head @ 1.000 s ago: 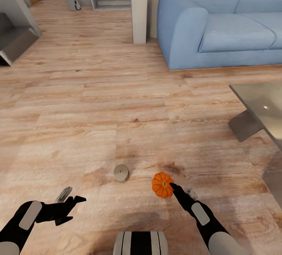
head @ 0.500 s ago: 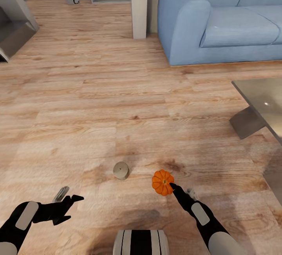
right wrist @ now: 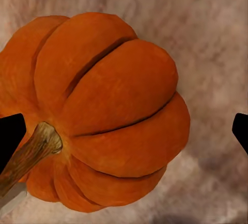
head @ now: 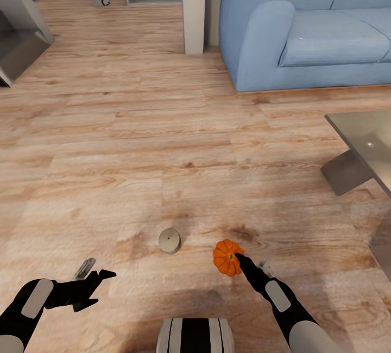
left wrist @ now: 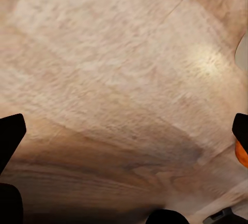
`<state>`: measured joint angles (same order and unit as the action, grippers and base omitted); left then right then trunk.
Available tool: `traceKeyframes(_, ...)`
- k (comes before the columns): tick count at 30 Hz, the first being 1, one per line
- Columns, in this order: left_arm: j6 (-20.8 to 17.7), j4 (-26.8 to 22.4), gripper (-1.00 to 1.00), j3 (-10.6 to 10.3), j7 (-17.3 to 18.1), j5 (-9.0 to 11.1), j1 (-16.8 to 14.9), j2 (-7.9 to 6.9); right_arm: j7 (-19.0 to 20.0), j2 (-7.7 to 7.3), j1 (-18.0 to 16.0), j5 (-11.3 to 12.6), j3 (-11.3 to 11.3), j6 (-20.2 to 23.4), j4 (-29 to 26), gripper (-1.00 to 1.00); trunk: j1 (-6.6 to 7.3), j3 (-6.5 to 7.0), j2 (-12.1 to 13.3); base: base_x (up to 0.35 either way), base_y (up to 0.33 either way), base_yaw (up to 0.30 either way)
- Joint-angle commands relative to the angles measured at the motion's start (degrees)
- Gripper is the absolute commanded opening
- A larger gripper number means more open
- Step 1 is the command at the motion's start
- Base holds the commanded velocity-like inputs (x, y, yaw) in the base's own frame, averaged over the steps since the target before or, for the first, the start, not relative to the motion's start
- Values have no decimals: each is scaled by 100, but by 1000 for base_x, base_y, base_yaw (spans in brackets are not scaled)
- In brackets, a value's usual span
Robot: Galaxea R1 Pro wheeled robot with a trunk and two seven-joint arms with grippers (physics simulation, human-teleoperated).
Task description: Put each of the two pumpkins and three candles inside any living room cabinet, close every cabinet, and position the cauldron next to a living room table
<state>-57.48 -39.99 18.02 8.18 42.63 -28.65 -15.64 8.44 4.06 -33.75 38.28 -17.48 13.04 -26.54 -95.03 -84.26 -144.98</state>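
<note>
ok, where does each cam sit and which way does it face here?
Head view: on the head, facing forward and down over the wood floor, sofa, candle; both arms, left gripper open.
Left wrist view: on the left arm, facing the floor; dark fingertips at the edges.
Right wrist view: on the right arm, close on the pumpkin; right gripper open.
Shared: head and right wrist views show the pumpkin.

A ribbed orange pumpkin (head: 227,257) and a stubby beige candle (head: 169,240) lie near each other on the floor.
</note>
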Motion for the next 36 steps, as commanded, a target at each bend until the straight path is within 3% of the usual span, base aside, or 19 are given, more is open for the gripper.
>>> traceKeyframes(1,0,0,100,0,0,0,0,0,0,-1,0,-2,3,2,0,100,0,0,0,30,30,0)
traceKeyframes(8,0,0,100,0,0,0,0,0,-8,0,0,3,-18,22,6,100,0,0,0,46,49,0)
traceKeyframes(22,0,0,100,0,0,0,0,8,-9,-1,0,4,-28,33,9,100,-21,-177,-11,1,1,0)
traceKeyframes(36,0,0,100,-9,0,0,0,9,-9,-2,0,-5,-23,45,9,100,-21,-177,-11,23,30,0)
